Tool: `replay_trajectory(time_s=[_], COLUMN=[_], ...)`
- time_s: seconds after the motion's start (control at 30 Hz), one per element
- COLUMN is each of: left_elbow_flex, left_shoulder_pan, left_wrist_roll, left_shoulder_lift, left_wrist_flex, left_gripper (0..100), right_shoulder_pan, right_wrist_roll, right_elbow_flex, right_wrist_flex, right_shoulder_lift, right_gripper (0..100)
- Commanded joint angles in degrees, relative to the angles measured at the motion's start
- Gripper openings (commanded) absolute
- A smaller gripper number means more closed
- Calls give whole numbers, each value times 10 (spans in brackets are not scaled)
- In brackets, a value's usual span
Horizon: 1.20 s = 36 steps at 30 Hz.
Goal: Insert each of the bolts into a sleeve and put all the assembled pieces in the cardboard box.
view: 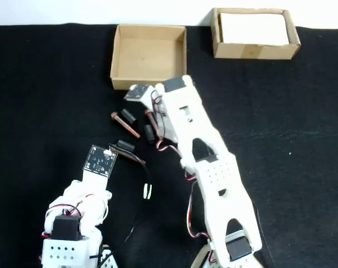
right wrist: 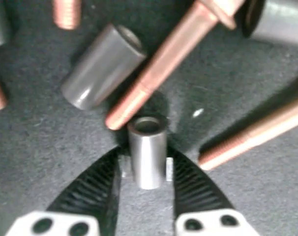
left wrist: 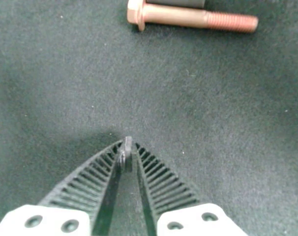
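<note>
My right gripper (right wrist: 146,160) is closing on a grey sleeve (right wrist: 148,150), whose open end points away from the wrist, low over the black mat. Around it lie copper bolts (right wrist: 171,66) (right wrist: 257,132) and another grey sleeve (right wrist: 102,66). The high view has the right arm (view: 180,111) over this pile, just in front of the empty cardboard box (view: 148,56). Nearer the table's front, my left gripper (left wrist: 129,147) is shut with nothing in it. A copper bolt (left wrist: 188,17) lies a short way ahead of it, also seen as the bolt (view: 124,125) beside a dark sleeve (view: 128,116).
A second cardboard box (view: 255,51) with a white sheet inside stands at the back right. Loose cables (view: 146,178) run across the mat between the two arms. The mat's left and right sides are open black cloth.
</note>
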State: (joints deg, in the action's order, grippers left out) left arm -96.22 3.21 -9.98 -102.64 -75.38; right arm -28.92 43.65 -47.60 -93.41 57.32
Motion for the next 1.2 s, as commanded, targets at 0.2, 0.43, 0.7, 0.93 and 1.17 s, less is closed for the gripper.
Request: replay_trajectory(time_s=[0.2,0.43,0.7,0.93,1.17], left_elbow_flex=[-9,-9,-9,-9,-7], left_shoulder_pan=[-5,-5,-7,-6,11], left_wrist_roll=[1,1,1,1,-3], left_shoulder_lift=[-5,-5,-5,-5,-6], left_wrist_flex=[-3,-3,-3,-3,-3], left_gripper=[9,9,9,9,9], right_shoulder_pan=[24,67,106,109,119], right_wrist_roll=[-33,-94,-94,-97,-98], right_elbow_flex=[-109,36,401,636,757], right_wrist_flex=[-76,-76,-72,6,41], right_shoulder_lift=[-108,-351,-651,-805,-835], right_gripper=[6,6,7,7,7])
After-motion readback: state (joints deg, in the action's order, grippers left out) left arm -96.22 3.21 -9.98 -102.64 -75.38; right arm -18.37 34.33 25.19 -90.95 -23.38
